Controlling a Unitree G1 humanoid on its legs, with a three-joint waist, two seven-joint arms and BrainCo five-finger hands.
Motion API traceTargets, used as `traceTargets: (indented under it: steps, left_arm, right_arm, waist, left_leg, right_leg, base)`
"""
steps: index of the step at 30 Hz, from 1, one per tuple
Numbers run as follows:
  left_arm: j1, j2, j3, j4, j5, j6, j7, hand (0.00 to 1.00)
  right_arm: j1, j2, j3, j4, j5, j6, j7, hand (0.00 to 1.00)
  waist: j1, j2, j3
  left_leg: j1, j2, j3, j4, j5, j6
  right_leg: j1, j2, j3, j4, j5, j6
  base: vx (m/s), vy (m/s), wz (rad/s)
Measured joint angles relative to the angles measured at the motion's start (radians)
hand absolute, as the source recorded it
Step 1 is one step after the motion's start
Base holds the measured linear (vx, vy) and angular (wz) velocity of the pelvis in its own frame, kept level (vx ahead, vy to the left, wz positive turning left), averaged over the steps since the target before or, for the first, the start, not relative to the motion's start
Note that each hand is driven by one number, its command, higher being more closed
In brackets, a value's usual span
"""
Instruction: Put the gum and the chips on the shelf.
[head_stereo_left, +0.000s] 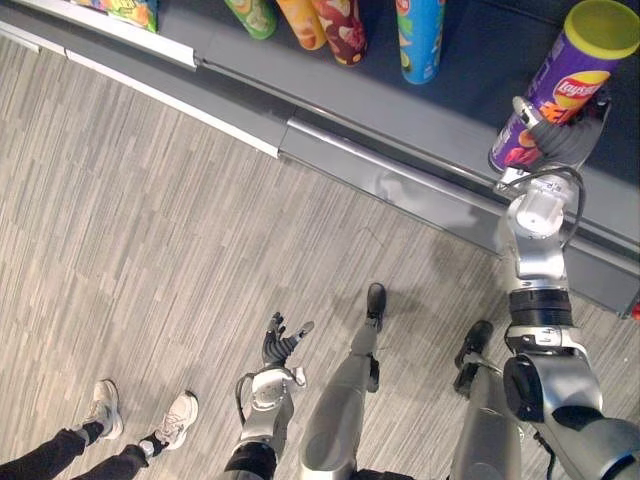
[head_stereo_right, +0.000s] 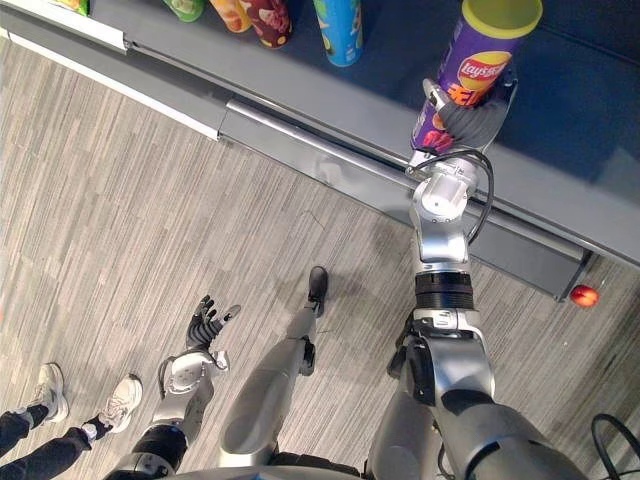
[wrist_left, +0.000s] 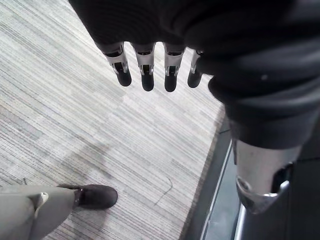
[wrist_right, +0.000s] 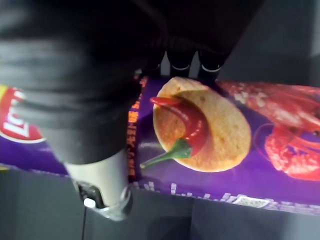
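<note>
Two pale shoes (head_stereo_left: 180, 418) of a person stand on the striped floor (head_stereo_left: 150, 220), off to the outer side of the left hand (head_stereo_left: 283, 342). That hand hangs low over the floor, fingers loosely spread and holding nothing, well apart from the shelf (head_stereo_left: 480, 95). Ahead of it, toward the right hand's side, a green can (head_stereo_left: 252, 14), an orange can (head_stereo_left: 300, 20), a dark red can (head_stereo_left: 340, 30) and a blue can (head_stereo_left: 420, 38) stand in a row on the shelf.

The right hand (head_stereo_right: 468, 118) is up at the shelf, its fingers (wrist_right: 180, 62) curled over the purple wall of the chips can (head_stereo_right: 485, 55), clasping its lower half. The can's long axis runs up out of the hand, base at the hand's end and yellow lid (head_stereo_left: 602, 25) topmost, roughly upright. It is over the shelf board, beyond the front edge (head_stereo_left: 400, 180), well apart from the blue can on the hand's inner side. Whether its base touches the board I cannot tell; the hand covers that end.

By this showing the chips are all but placed. The coming move turns on the short way down along the can's axis to the board, then a release that does not tip it. Only the right arm is within reach. A small red round thing (head_stereo_right: 584, 295) lies on the floor to the right hand's outer side.
</note>
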Motion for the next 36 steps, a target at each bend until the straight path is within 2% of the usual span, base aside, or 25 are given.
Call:
traceTargets:
  steps: [5,13,18,21,23,26,36]
  left_arm:
    - [-0.003,-0.001,0.015,0.001,0.0,0.0,0.015,0.0]
    - [-0.027,-0.029,0.048,-0.016,0.0,-0.002,0.016,0.0]
    - [-0.028,-0.05,0.05,-0.034,-0.001,-0.002,0.015,0.0]
    - [-0.029,-0.052,0.05,-0.063,-0.001,-0.008,0.01,0.0]
    - [-0.029,-0.056,0.05,-0.068,-0.001,-0.008,0.008,0.0]
    - [-0.029,-0.07,0.053,-0.1,-0.032,-0.01,0.007,0.0]
    - [-0.027,-0.087,0.055,-0.128,-0.041,-0.012,-0.005,0.0]
  right_arm:
    - [0.0,-0.001,-0.015,-0.004,0.0,0.0,-0.016,1.0]
    - [-0.001,0.005,-0.055,-0.095,0.0,0.0,-0.081,1.0]
    - [-0.014,0.006,-0.079,-0.14,0.0,0.0,-0.106,1.0]
    - [-0.04,0.0,-0.099,-0.171,0.0,0.0,-0.126,1.0]
    - [-0.064,-0.009,-0.1,-0.186,0.001,0.0,-0.126,1.0]
    - [-0.086,-0.011,-0.101,-0.209,0.001,-0.001,-0.126,1.0]
    - [-0.103,-0.011,-0.095,-0.206,0.009,-0.001,-0.125,1.0]
  waist:
    - [0.001,-0.001,0.0]
    - [-0.005,-0.002,0.001]
    - [0.009,-0.005,0.003]
    - [-0.001,-0.011,0.007]
    - [-0.007,-0.014,0.009]
    - [-0.007,-0.014,0.01]
    - [-0.008,-0.017,0.01]
  left_leg:
    - [-0.008,-0.009,0.015,-0.001,0.003,0.001]
    - [-0.035,0.001,0.126,-0.002,0.009,0.0]
    - [-0.048,-0.001,0.147,-0.002,0.011,0.001]
    - [-0.063,0.0,0.179,-0.002,0.011,0.0]
    - [-0.073,0.007,0.223,-0.002,0.018,-0.001]
    - [-0.091,0.006,0.228,-0.002,0.027,0.009]
    - [-0.121,0.005,0.259,-0.001,0.034,0.01]
  right_leg:
    - [-0.042,-0.019,0.021,0.058,-0.024,-0.002]
    - [-0.103,-0.052,0.032,0.128,-0.049,-0.003]
    - [-0.142,-0.06,0.05,0.161,-0.053,-0.01]
    - [-0.164,-0.077,0.049,0.194,-0.075,-0.009]
    - [-0.188,-0.086,0.051,0.216,-0.077,-0.011]
    - [-0.211,-0.091,0.052,0.23,-0.078,-0.013]
    - [-0.265,-0.109,0.054,0.28,-0.091,-0.023]
  base:
    - [-0.02,-0.061,-0.02]
    - [-0.01,-0.052,0.04]
    - [0.01,-0.05,-0.05]
    - [-0.01,-0.072,0.13]
    - [-0.01,-0.066,0.07]
    - [0.01,-0.045,0.02]
    - [0.0,-0.057,0.03]
